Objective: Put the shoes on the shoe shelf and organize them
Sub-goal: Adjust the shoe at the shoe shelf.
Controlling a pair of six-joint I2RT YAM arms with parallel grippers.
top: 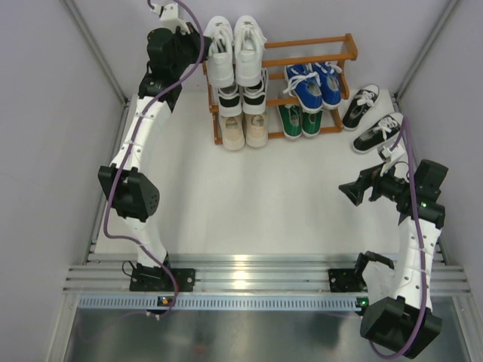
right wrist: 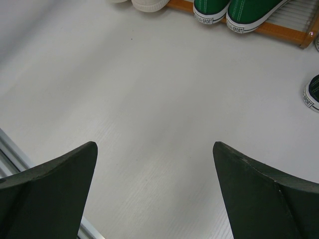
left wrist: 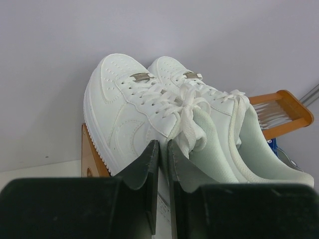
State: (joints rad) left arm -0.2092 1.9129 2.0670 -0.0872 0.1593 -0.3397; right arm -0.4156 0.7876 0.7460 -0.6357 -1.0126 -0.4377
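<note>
The shoe shelf stands at the back of the table. Two all-white shoes rest on its top tier at the left. My left gripper is shut on the outer side wall of the left white shoe, its fingertips pinching the collar by the laces. The second white shoe lies right beside it. Lower tiers hold a black pair, a beige pair, a blue pair and a green pair. My right gripper hangs open over bare table, holding nothing.
Two black shoes with white laces lie on the table right of the shelf. The right wrist view shows the green heels, the shelf's bottom bar and one black shoe. Grey walls close in on both sides.
</note>
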